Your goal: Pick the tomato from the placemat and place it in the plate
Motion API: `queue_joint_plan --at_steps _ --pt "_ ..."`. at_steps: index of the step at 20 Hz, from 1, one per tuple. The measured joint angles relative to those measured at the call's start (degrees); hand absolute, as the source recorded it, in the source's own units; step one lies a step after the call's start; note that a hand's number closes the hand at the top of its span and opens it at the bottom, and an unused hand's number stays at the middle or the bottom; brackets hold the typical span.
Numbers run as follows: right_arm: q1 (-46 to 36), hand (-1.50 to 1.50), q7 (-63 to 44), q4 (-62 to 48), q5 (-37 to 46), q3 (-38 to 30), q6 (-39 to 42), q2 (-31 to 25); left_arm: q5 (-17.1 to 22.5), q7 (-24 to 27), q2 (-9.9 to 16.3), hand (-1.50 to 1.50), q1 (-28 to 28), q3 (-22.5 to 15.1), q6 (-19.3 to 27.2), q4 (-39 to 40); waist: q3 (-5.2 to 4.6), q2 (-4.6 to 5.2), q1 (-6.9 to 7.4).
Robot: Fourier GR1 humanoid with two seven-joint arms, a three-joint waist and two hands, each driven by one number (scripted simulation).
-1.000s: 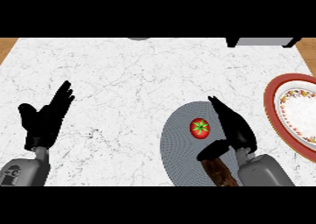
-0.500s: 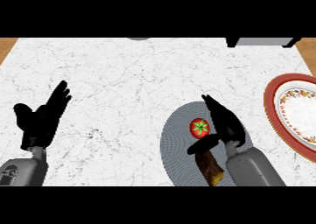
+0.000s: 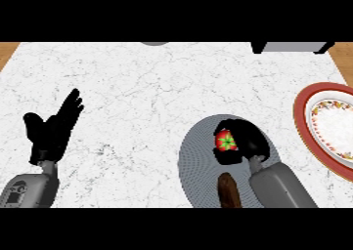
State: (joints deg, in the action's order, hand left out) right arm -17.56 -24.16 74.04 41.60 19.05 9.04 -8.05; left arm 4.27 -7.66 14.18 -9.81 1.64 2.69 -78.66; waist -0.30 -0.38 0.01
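Note:
A red tomato with a green stem lies on the grey round placemat at the lower middle-right of the head view. My right hand is curled around the tomato from its right side, with the thumb below it, hiding part of it. The plate, white with a red rim and a patterned band, sits at the right edge, apart from the placemat. My left hand rests open at the left, fingers pointing up, away from everything.
The white marble counter spans the view, with wooden floor showing at both upper corners. A grey object stands at the back right edge and a small grey shape at the back middle.
My right hand moved left onto the tomato and its fingers curled around it. The tomato stays on the placemat. The left hand barely moved.

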Motion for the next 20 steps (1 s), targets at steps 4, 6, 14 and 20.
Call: queue_joint_plan --at_steps 4,6,14,20 --pt "-0.72 1.50 3.15 -3.19 1.75 -0.78 -3.31 1.91 0.36 0.97 0.28 0.00 0.83 1.11 -1.52 0.15 -0.23 -0.33 0.04" --pt "0.55 1.50 4.26 -1.12 1.63 -0.51 -2.45 1.35 0.07 -0.05 0.12 0.00 0.74 1.14 -1.24 -0.62 -0.18 -0.32 -0.10" --pt "13.70 1.50 25.32 15.55 1.16 10.46 4.29 -11.87 -0.24 -1.14 0.17 0.00 1.86 1.70 -0.25 -1.87 0.14 -0.56 -1.74" --pt "24.37 1.50 34.24 32.10 1.54 5.67 -5.31 -21.45 -0.18 -2.06 0.21 0.00 2.36 2.09 0.10 -2.82 0.29 -0.42 -2.82"
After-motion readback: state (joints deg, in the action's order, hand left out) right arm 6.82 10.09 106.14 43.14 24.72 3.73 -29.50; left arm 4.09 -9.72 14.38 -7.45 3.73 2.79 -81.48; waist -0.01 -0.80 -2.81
